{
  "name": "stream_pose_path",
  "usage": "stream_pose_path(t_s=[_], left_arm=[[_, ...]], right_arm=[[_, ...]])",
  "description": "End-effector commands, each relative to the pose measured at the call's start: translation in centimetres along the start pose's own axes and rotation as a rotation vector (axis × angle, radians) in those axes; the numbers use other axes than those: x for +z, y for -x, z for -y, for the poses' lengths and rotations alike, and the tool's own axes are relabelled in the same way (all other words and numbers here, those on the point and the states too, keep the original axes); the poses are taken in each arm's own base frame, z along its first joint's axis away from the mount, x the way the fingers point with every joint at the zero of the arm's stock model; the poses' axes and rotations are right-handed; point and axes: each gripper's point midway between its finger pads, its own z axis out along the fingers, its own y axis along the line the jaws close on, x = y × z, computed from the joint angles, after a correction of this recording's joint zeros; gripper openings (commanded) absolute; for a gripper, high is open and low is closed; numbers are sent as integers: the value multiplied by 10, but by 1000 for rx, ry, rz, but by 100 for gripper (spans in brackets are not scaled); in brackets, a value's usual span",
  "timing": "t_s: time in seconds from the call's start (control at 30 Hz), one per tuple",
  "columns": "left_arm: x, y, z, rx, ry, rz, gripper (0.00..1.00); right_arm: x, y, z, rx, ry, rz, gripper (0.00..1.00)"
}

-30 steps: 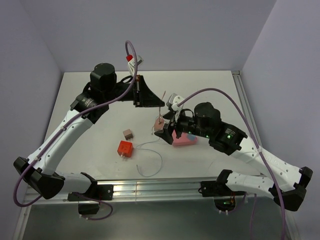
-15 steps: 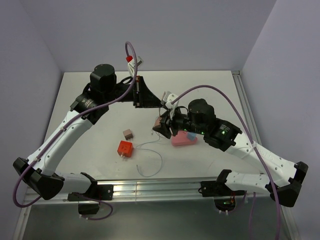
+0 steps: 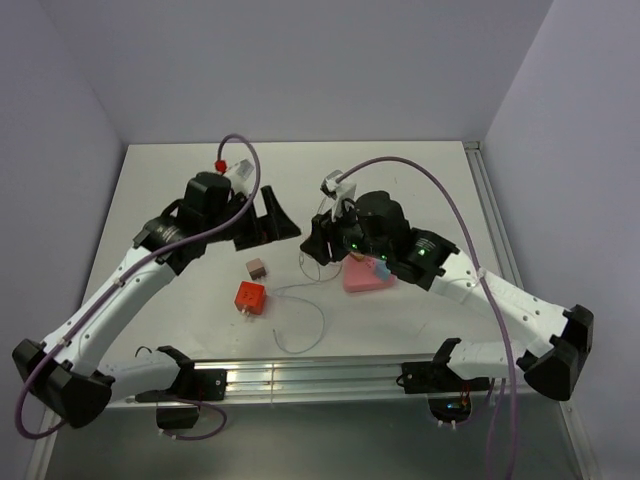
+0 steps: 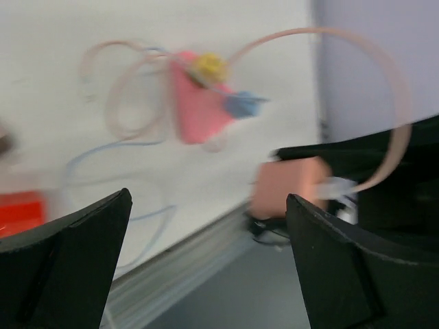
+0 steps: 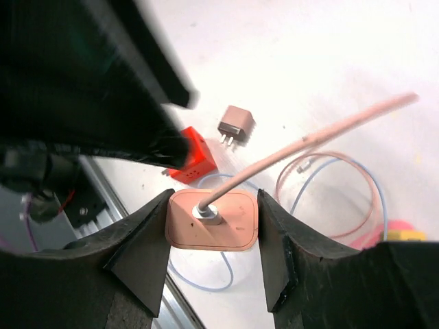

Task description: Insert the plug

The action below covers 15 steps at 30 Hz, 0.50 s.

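- Right gripper (image 5: 212,236): clamped on the plug (image 5: 230,221), one finger on each flat side. The plug sits between the fingertips, clear of the table (image 3: 420,180).
- Left gripper (image 4: 209,199): fingers wide apart, nothing between them. It stands just beside the right gripper, and the plug faces its open mouth.
- The cable (image 5: 309,140) leaves the plug's top face and runs up and away from the right hand. If it drags or catches on the left fingers, it may twist the plug in the grip.
- The plug's mating face is hidden, so its orientation cannot be confirmed. A misaligned approach may jam or bend the contacts.
- Below the right hand lie a red block (image 5: 193,157) and a brown pronged piece (image 5: 235,125). A pink block (image 4: 195,110) lies off to one side (which of them receives the plug cannot be told).
- All three lie loose and unheld. A push from the plug may slide the receiving part rather than seat it.
- Loose wires (image 5: 343,156) loop under the hand and may get trapped beneath the plug.
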Motion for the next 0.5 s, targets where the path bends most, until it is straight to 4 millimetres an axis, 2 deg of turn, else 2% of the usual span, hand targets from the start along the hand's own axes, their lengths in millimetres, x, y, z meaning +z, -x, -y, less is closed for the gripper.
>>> stream_pose_path(t_s=[0.0, 0.03, 0.07, 0.1, 0.17, 0.2, 0.23, 0.27, 0.3, 0.33, 0.37, 0.47], left_arm=[[-31, 2, -73, -49, 299, 208, 100], [-35, -2, -83, -73, 322, 239, 100], [-28, -16, -103, -109, 352, 246, 100], [-38, -17, -106, -126, 340, 302, 99], [-38, -21, -121, -185, 350, 363, 100], [-34, -35, -136, -204, 362, 358, 100], [-31, -40, -144, -219, 374, 372, 99], [-24, -55, -158, -258, 407, 362, 100], [-22, -58, -163, -266, 415, 382, 100], [-23, -58, -175, -257, 465, 430, 99], [-15, -73, -180, -259, 475, 407, 99], [-11, -82, -189, -239, 537, 431, 99]], right_arm=[[15, 8, 19, 195, -100, 31, 0], [18, 6, 25, 232, -115, 22, 0], [19, 8, 34, 301, -121, 24, 0], [20, 8, 40, 334, -122, 29, 0], [18, 12, 50, 386, -132, 53, 0], [13, 16, 60, 394, -153, 69, 0], [12, 19, 63, 392, -156, 77, 0], [9, 20, 65, 376, -161, 75, 0], [8, 22, 65, 368, -159, 78, 0], [7, 22, 63, 362, -153, 76, 0], [4, 24, 62, 352, -145, 85, 0], [-2, 23, 58, 337, -124, 95, 0]])
